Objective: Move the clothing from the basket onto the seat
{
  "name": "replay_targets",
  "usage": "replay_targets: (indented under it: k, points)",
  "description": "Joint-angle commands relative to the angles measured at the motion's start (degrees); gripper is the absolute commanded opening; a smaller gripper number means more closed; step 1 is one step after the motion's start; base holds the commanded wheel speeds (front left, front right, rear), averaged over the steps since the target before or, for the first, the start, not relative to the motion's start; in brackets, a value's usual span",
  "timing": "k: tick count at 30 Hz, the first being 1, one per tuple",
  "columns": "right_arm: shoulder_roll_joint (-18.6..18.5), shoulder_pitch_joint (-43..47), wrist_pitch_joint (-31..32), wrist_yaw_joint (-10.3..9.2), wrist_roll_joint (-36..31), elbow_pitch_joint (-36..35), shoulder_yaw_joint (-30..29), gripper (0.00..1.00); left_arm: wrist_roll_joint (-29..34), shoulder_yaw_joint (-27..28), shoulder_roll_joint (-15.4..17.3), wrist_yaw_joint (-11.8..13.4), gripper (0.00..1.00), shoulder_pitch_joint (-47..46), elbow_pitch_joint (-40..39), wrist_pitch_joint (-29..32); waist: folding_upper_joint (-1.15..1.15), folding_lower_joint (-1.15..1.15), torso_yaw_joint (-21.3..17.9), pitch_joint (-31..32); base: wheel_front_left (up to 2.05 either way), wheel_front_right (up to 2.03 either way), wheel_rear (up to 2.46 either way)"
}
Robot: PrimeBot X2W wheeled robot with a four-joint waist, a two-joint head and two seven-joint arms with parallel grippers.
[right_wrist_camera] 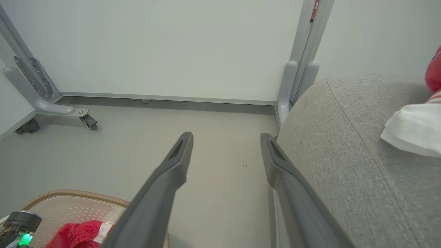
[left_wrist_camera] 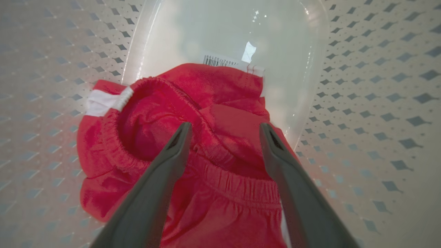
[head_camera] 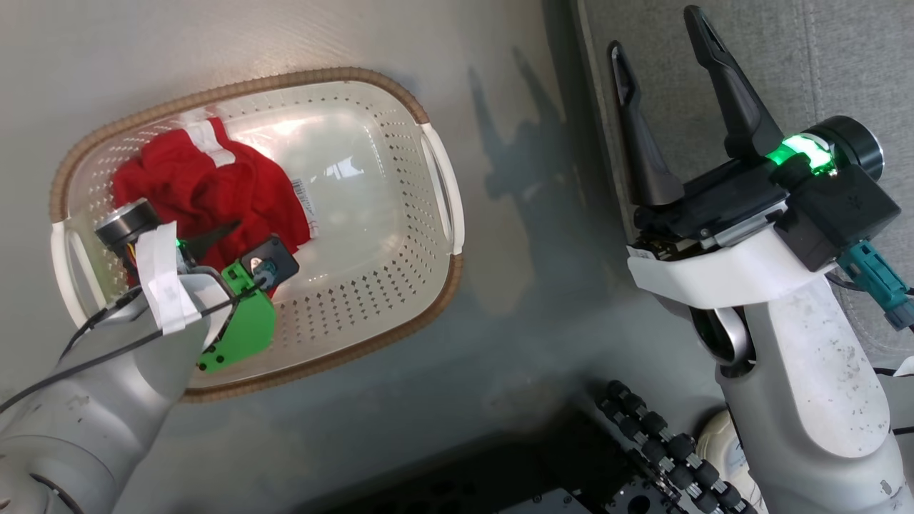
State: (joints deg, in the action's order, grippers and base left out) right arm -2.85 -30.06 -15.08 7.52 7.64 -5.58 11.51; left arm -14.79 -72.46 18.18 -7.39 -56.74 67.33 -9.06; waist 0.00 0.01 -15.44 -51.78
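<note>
At centre frame, grasp step: I held my left gripper [left_wrist_camera: 225, 126] spread over crumpled red fabric clothing [left_wrist_camera: 213, 86]; pinching it seemed next.

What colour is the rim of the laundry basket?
Brown, with a woven look; the basket rim shows best in the head view.

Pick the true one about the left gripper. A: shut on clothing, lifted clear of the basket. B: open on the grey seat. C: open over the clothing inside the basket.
C: the left gripper stands open over the clothing, with the basket walls around it.
</note>
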Motion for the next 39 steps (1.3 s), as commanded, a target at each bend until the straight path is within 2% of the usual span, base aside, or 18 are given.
replay_targets:
  k: [1, 13, 25, 26, 27, 28, 34, 39]
  points:
    - [-0.1, -0.7, -0.1, -0.06, 0.0, -0.5, -0.1, 1.0, -0.6, -0.3, 0.0, -0.1, 1.0, -1.5, 0.7, 0.8, 0.0, -0.01, -0.3, -1.6, 0.0, 0.0, 0.0]
    - [-0.1, -0.2, -0.1, -0.06, -0.2, -3.3, -0.6, 1.0, -0.1, -0.9, -0.6, -0.1, 1.0, -4.7, 2.9, 7.3, 0.0, -0.01, -0.4, -5.4, 0.0, 0.0, 0.0]
    - [-0.1, 1.5, -0.1, -0.06, -1.2, -6.3, -1.3, 1.0, 0.3, -1.0, -0.4, -0.1, 1.0, -6.0, 4.0, 9.2, 0.0, -0.01, -0.5, -7.9, 0.0, 0.0, 0.0]
    - [-0.1, 1.6, -0.1, -0.06, -1.3, -6.6, -1.4, 1.0, 0.4, -1.0, -0.6, -0.1, 0.89, -6.0, 4.1, 9.4, 0.0, -0.01, -0.4, -7.9, 0.0, 0.0, 0.0]
    - [-0.1, 1.9, -0.1, -0.06, -1.4, -6.8, -1.4, 1.0, 0.8, -1.0, -0.8, -0.1, 0.35, -6.0, 4.1, 9.3, 0.0, -0.01, -0.4, -8.0, 0.0, 0.0, 0.0]
    - [-0.1, 2.1, -0.1, -0.06, -1.7, -7.0, -1.4, 1.0, 1.4, -1.0, -1.0, -0.1, 0.0, -6.0, 4.2, 9.4, 0.0, -0.01, -0.3, -8.0, 0.0, 0.0, 0.0]
    - [-0.1, 2.2, -0.1, -0.06, -2.3, -7.7, -1.4, 1.0, 2.4, -1.0, -1.9, -0.1, 0.0, -6.5, 4.7, 9.9, 0.0, -0.01, 0.2, -8.1, 0.0, 0.0, 0.0]
    - [-0.1, 1.0, -0.1, -0.06, -1.9, -6.9, -0.8, 1.0, 1.6, -1.0, -2.7, -0.1, 0.0, -6.7, 4.5, 8.1, 0.0, -0.01, 0.3, -7.3, 0.0, 0.0, 0.0]
